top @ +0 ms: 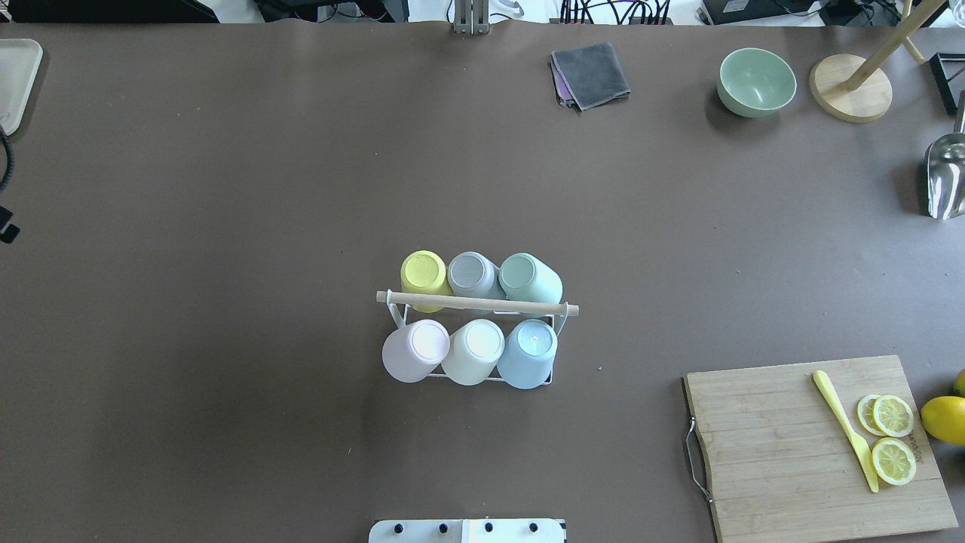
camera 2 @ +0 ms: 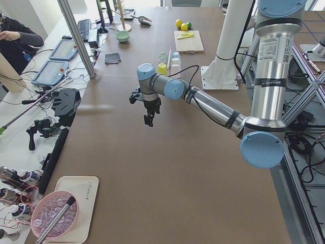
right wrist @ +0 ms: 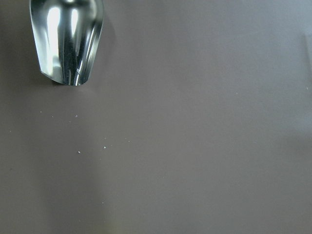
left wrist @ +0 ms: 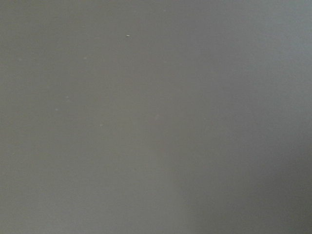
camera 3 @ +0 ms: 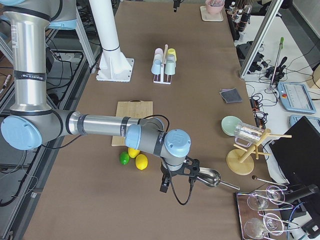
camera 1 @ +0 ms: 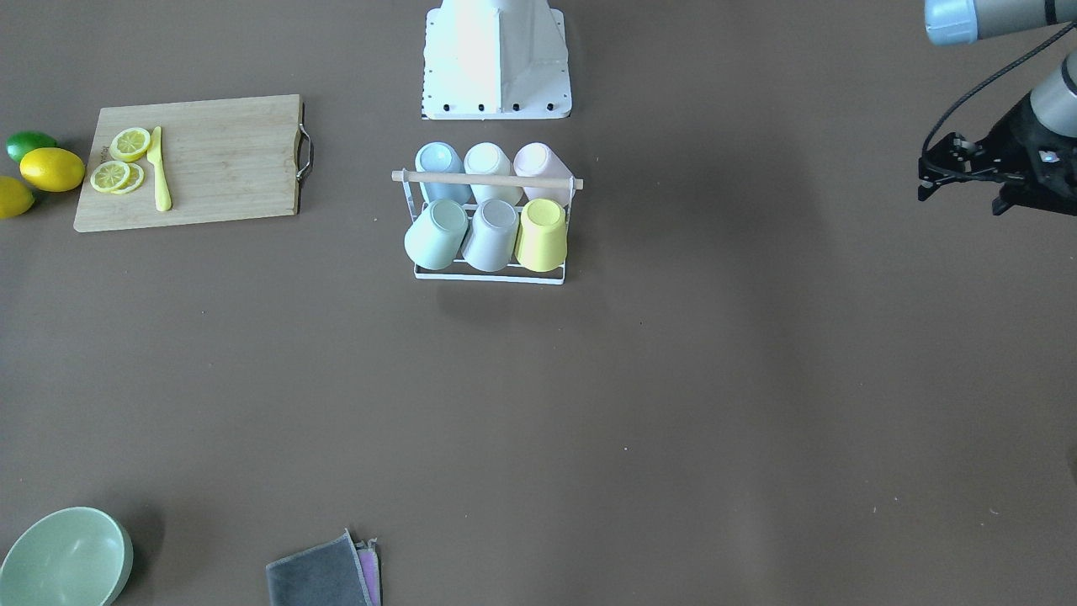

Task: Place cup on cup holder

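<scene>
Centrally on the brown counter [top: 226, 188] stands the cup holder [top: 475, 304], its wooden rod running left to right. Six cups sit upside down on its prongs: a yellow cup [top: 424, 275], a grey cup [top: 471, 274] and a green cup [top: 528, 277] in the far row, and a pink cup [top: 416, 351], a white cup [top: 475, 348] and a blue cup [top: 530, 351] in the near row.

To the near right lies a cutting board [top: 799, 445] with lemon slices [top: 893, 437] and a yellow knife [top: 844, 430]. The overhead view shows a lemon [top: 942, 418] at the frame's edge; the front-facing view adds a lime [camera 1: 29, 145] beside it. At the far right are a grey cloth [top: 592, 73], a green bowl [top: 756, 81], a wooden stand [top: 852, 87] and a metal scoop [top: 946, 177].

The left pincer [camera 2: 148, 120] hangs over bare counter well to the holder's left. Its wrist view shows only counter, and its jaws are wide apart. The right pincer [camera 3: 172, 175] shows only in the right side view, just beside the scoop and well apart from the holder. It is wide open too. Its wrist camera catches the scoop's bowl.
</scene>
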